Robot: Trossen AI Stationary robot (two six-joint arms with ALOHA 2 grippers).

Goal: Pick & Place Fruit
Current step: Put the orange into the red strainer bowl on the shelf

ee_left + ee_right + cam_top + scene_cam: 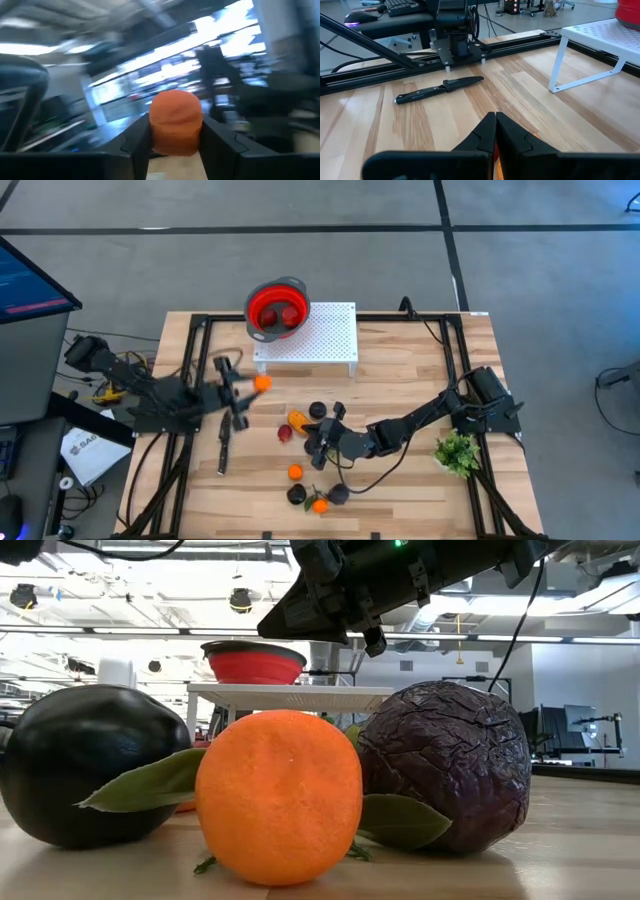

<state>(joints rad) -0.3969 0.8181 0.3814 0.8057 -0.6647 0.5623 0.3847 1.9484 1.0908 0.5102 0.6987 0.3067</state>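
Orange ball (pixel 176 122) clamped across middle by left tool (pixel 175 137); apparently light, smooth, rigid. Right tool (pixel 495 131) shut, empty.

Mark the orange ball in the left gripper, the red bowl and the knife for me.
orange ball (pixel 176 120): left wrist view, middle of its front, between the fingers.
red bowl (pixel 263 318): high view, left part of its rim.
knife (pixel 440 89): right wrist view, middle, where handle meets blade.

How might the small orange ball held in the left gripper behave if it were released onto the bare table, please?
The orange ball looks round, so it would probably roll across the wooden table. The left gripper pinches it between two narrow fingers, so it could slip out. It seems light.
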